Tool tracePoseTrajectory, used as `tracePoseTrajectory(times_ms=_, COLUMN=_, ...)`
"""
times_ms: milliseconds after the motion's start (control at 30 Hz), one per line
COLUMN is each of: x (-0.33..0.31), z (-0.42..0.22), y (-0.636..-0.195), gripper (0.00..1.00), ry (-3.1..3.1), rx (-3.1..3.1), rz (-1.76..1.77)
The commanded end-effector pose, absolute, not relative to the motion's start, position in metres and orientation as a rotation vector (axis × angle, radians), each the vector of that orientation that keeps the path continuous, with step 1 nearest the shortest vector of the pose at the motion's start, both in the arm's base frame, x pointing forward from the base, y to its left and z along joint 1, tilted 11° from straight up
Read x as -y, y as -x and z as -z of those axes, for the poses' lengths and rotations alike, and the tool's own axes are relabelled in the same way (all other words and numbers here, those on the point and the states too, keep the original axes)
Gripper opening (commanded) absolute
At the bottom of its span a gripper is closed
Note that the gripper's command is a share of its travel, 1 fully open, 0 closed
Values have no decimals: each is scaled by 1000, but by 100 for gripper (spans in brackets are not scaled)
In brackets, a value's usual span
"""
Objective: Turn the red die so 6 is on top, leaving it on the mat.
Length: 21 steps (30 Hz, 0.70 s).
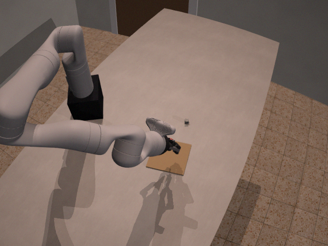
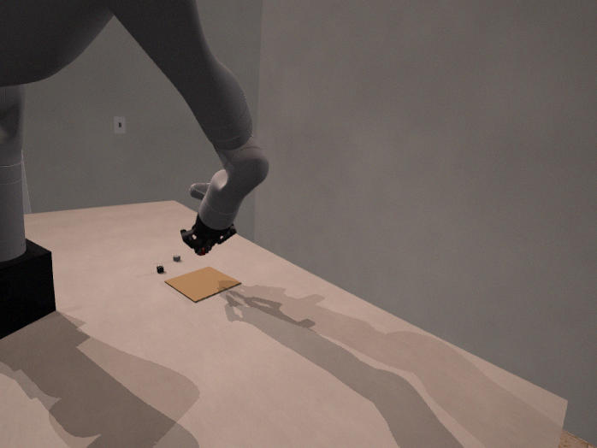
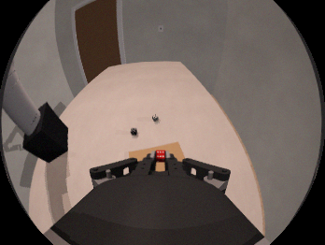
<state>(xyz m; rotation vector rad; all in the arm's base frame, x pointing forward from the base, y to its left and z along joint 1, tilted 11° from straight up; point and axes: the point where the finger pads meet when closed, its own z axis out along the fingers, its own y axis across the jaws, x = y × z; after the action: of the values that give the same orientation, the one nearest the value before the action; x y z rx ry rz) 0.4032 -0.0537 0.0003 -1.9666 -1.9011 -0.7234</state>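
The red die is held between the fingertips of my gripper, which is shut on it. The gripper is tilted and in the air above the far part of the tan mat. The die's face towards the wrist camera looks like the 6. Its other faces are hidden or too small to read. The mat lies flat on the table. A grey die and a black die lie apart on the table beyond the mat.
The black die is hidden behind the arm in the top view. The black base block stands on the base side of the table. The arm's shadows fall across the mat and the table.
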Motion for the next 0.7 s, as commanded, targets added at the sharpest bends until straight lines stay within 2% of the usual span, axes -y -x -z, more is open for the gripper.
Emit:
tracePoseTrajectory(times_ms=0, x=57, z=2, y=-402, gripper=11, ry=1967, rx=1868, rz=745)
tracePoseTrajectory(times_ms=667, x=60, z=3, y=-402, gripper=11, ry=1955, rx=1859, rz=765)
